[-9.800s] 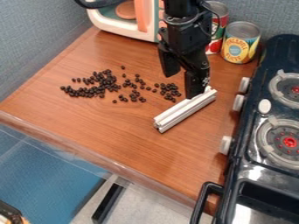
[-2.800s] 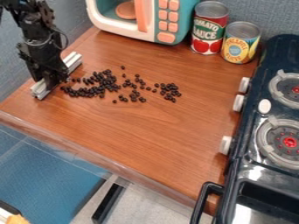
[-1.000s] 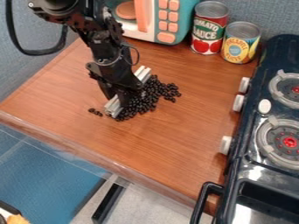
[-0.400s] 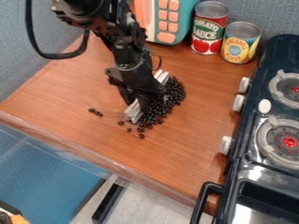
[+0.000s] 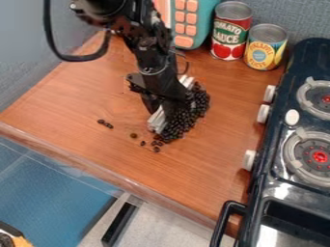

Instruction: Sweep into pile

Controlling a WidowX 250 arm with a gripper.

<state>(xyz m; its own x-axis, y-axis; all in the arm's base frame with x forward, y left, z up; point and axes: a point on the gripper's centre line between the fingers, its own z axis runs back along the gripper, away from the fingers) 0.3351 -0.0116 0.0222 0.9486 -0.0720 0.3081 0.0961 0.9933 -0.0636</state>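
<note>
gripper [image 5: 165, 109] clamped on pale grooved bar [image 5: 156, 121], dark beans [image 5: 183, 124] bunched along its side

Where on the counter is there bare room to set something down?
Bare counter lies between the bean pile and the stove, and between the stray beans and the left wall. Crowded: white bar, gripper and pile; cans at the back.
</note>
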